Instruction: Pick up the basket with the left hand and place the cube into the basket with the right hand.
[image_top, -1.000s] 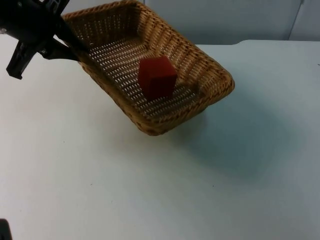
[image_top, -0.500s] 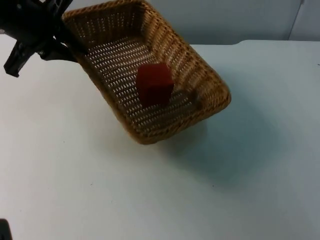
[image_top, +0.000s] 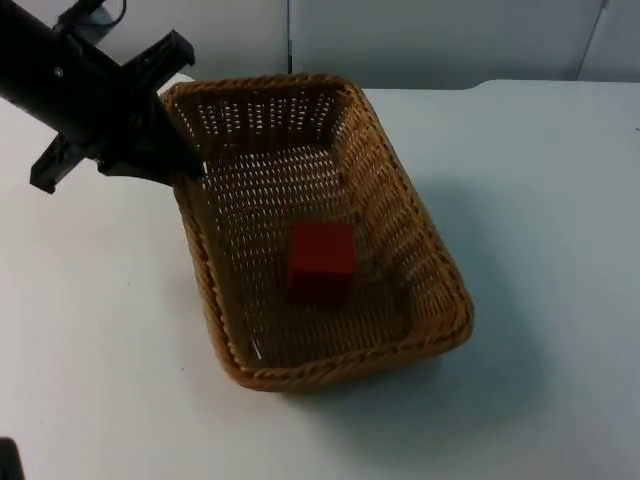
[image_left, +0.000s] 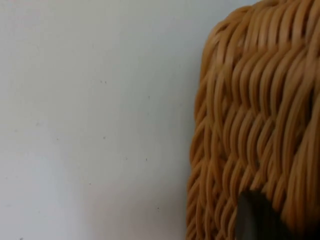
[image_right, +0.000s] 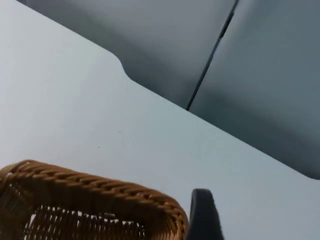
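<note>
The woven wicker basket (image_top: 330, 372) lies level in the middle of the table, seen from the top. I cannot tell whether it rests on the table or hangs just over it. A red cube (image_top: 320, 262) sits on its floor near the centre. My left gripper (image_top: 186, 166) is shut on the basket's far-left rim. The left wrist view has the basket's outer wall (image_left: 250, 125) close up, with a black fingertip (image_left: 255, 220) against it. In the right wrist view a black fingertip (image_right: 202, 215) stands beside the basket's rim (image_right: 100, 187).
The white table (image_top: 540, 200) stretches bare to the right of the basket and in front of it. A grey partition wall (image_top: 440, 40) closes the table's far edge.
The basket has come down and toward the front of the table, going from tilted to level. The left arm moved with it, and the cube stayed inside.
</note>
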